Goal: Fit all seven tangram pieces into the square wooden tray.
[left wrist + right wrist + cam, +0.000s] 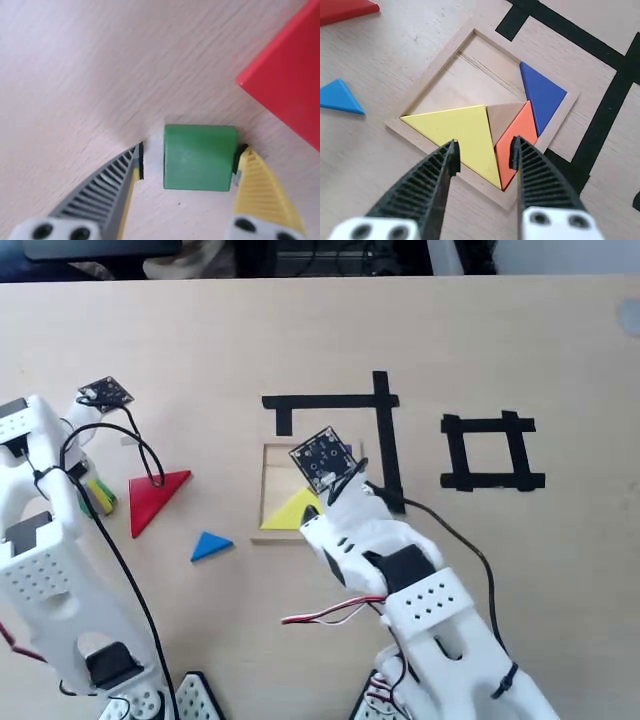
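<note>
L gripper is low on table, jaws apart astride green sq. Yellow finger touches one edge; grey finger is just off the other w/ a sliver of gap, so no clamp yet. Red tri lies just beyond sq, not touching it. Blue tri sits btwn red tri and tray, flat on table.

R gripper hangs over the filled side of tray, jaws apart, holding nothing. Tray has 4 pcs in, packed together: yellow tri, orange tri, tan tri, navy pc. Rest of tray floor is bare. Black tape runs beyond tray.

Step, I'd say: pickup of green sq, w/ 3 pcs left out (sq, red, blue). Next move needs jaws to close flat on sq's sides, lift straight, then carry to tray w/o clipping red tri. R gripper prob has to clear tray first.
</note>
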Robot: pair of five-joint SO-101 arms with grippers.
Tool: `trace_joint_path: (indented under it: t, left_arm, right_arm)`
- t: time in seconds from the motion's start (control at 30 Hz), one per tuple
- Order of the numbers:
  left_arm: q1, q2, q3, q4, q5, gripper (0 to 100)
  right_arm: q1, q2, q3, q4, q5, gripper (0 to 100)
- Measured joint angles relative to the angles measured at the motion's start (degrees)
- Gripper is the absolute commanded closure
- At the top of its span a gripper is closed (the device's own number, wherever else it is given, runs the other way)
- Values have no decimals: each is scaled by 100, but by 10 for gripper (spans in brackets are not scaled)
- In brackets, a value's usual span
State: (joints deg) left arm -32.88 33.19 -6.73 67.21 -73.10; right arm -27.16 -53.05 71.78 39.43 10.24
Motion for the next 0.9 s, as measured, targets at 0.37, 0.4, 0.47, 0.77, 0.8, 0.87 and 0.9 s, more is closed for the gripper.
trace_joint_path:
  t: [0.37,0.4,0.47,0.77,0.8,0.87,0.9]
  left_arm:
    - [18,1407,-1890,1407,-123,697]
    - [18,1582,-2163,1609,-123,697]
    - [18,1934,-2760,2057,-123,698]
    - [18,3024,-4633,3191,-123,754]
    - [18,3033,-4633,3200,-123,748]
    - [0,3051,-4703,3218,-123,744]
    - [-18,3077,-4703,3218,-123,744]
  right_arm:
    - [0,0,0,0,0,818]
    - [0,0,0,0,0,818]
    - [0,0,0,0,0,818]
    - [0,0,0,0,0,818]
    - [0,0,0,0,0,818]
    - [0,0,0,0,0,818]
    - [0,0,0,0,0,818]
